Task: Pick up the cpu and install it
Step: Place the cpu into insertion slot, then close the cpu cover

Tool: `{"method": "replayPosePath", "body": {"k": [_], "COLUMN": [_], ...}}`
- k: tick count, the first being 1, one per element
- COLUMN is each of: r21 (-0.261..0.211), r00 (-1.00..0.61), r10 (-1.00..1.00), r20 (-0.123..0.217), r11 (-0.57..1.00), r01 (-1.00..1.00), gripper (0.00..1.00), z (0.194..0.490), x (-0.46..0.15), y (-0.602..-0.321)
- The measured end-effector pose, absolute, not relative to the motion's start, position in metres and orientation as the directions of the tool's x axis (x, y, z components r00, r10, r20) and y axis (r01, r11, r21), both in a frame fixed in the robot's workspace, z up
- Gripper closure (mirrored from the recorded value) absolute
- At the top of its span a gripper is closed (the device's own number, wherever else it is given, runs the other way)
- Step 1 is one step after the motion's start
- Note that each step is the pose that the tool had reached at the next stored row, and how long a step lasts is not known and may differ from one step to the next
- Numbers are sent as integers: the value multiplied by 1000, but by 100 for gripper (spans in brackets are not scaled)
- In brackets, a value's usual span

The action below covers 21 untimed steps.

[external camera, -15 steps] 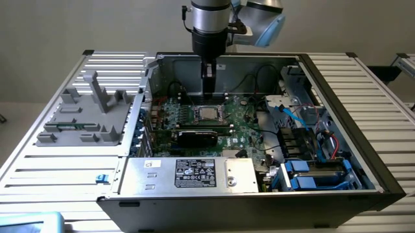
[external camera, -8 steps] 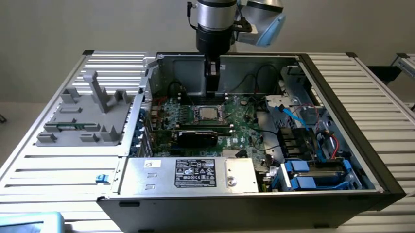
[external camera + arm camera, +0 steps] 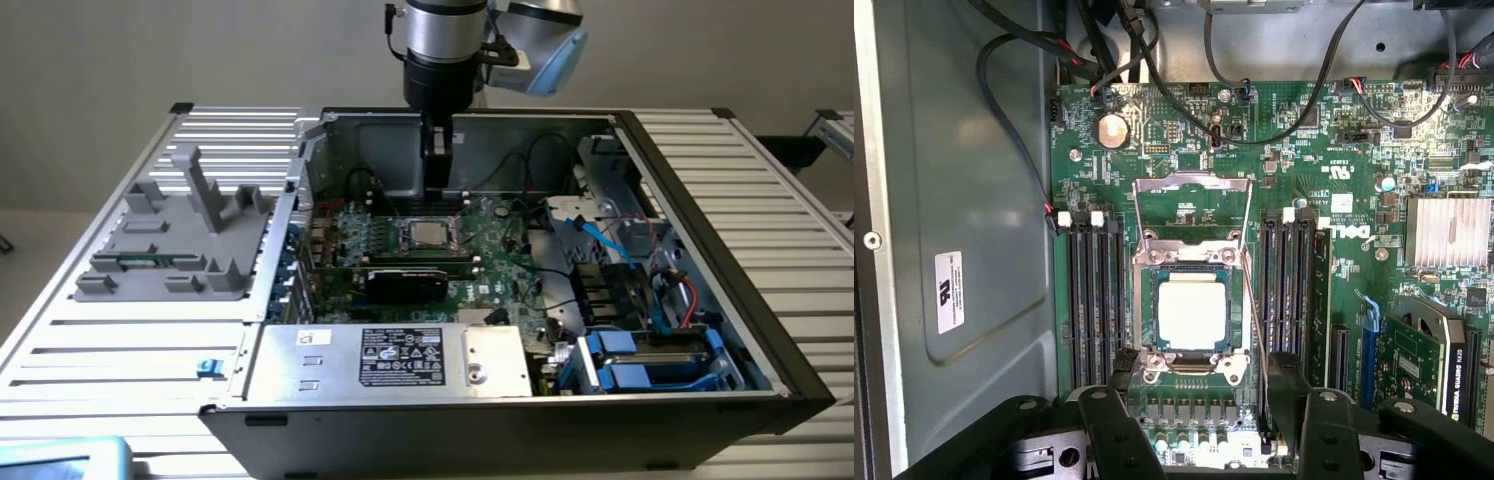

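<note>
Pincer (image 3: 1209, 425): fingers (image 3: 1116, 440) wide apart, clamped on nothing. In the wrist view, cut off by the picture edge, so only blunt dark ends to see. In the exterior view, hard to separate from the black lower end of the arm (image 3: 441, 90), which reaches down into the open computer case (image 3: 507, 430).

Just ahead of the fingers and apart from them: the cpu (image 3: 1192, 313), flat in its socket (image 3: 1144, 330) on the motherboard (image 3: 1324, 180), silver top up. On the far side of the socket from the pincer, the metal retaining frame (image 3: 1194, 185), folded open. On both sides of the socket, black memory slots (image 3: 1094, 300).

Farther out inside the case: a black card with green board (image 3: 407, 282); a silver box with white label (image 3: 387, 358); blue drive holders (image 3: 627, 365); black cables (image 3: 1099, 45), ends not possible to follow.

Outside the case, on the slatted table (image 3: 761, 180): a grey plastic fixture (image 3: 174, 240), its contents too small to tell.
</note>
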<state>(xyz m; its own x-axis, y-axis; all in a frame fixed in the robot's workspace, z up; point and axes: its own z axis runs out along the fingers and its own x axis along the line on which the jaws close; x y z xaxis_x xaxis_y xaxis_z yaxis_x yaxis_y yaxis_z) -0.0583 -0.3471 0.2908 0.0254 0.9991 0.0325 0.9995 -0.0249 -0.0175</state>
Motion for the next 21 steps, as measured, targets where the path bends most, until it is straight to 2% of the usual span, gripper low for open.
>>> {"method": "replayPosePath", "body": {"k": [7, 8, 9, 11, 12, 16, 17, 19, 21], "r21": [-18, -18, -18, -18, -18, -18, -18, -18, -18], "r00": [25, 25, 25, 25, 25, 25, 25, 25, 25], "r10": [999, 999, 999, 999, 999, 999, 999, 999, 999], "r20": [32, 33, 32, 32, 32, 32, 32, 33, 32], "r11": [-25, -25, -25, -25, -25, -25, -25, -25, -25], "r01": [1000, 1000, 1000, 1000, 1000, 1000, 1000, 1000, 1000], "gripper": [39, 45, 45, 58, 58, 82, 82, 89, 89], "z": [291, 291, 291, 291, 291, 291, 291, 291, 291], "x": [-58, -58, -58, -58, -58, -58, -58, -58, -58], "y": [-347, -347, -347, -347, -347, -347, -347, -347, -347]}}
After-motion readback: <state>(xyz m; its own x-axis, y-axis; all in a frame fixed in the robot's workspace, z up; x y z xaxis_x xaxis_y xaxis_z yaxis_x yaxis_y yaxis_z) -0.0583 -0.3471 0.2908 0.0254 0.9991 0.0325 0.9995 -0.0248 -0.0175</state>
